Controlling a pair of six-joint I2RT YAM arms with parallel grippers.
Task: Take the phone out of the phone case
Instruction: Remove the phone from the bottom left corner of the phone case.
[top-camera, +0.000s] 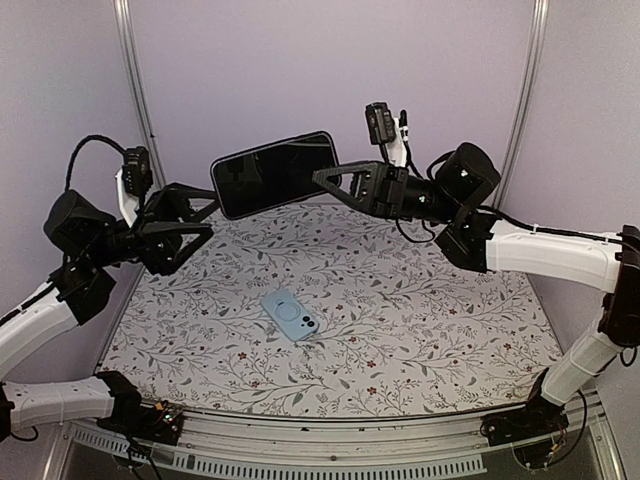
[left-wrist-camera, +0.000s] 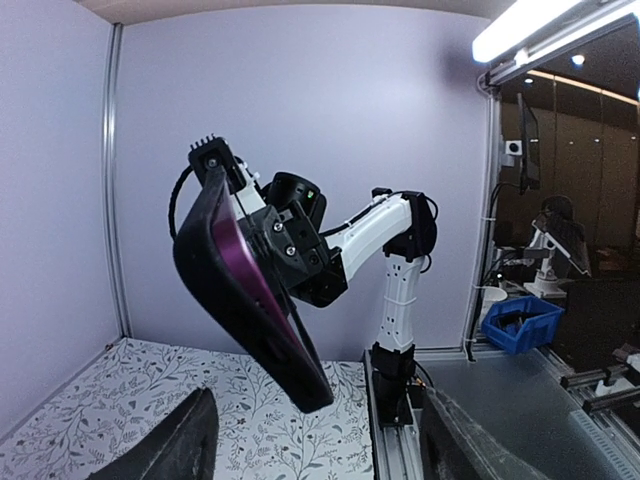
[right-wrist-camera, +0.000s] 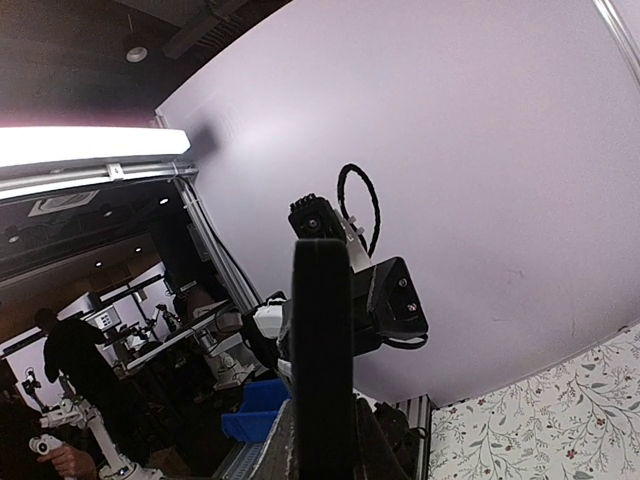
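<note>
Phone (top-camera: 275, 172) – a dark slab with its glossy screen showing – is held up in the air at the back of the workspace, lying lengthways and well above the table (top-camera: 420, 330). The right gripper (top-camera: 322, 178) has its fingers closed tight on the phone's right end; in the right wrist view the phone (right-wrist-camera: 322, 350) shows edge-on between them. The left gripper (top-camera: 213, 218) sits just beside the phone's left end with its fingers spread wide and nothing between them. From the left wrist view, the phone (left-wrist-camera: 250, 290) hangs clear above and beyond those fingers (left-wrist-camera: 180, 445).

The light-blue phone case (top-camera: 292, 315) lies on its own near the middle of the floral-patterned table, well apart from the phone and both grippers.

Judging by this, the separation itself looks done – phone and case are apart. The step in hand appears to be the finish: the next move likely calls for the left gripper to take hold of the phone's left end.
</note>
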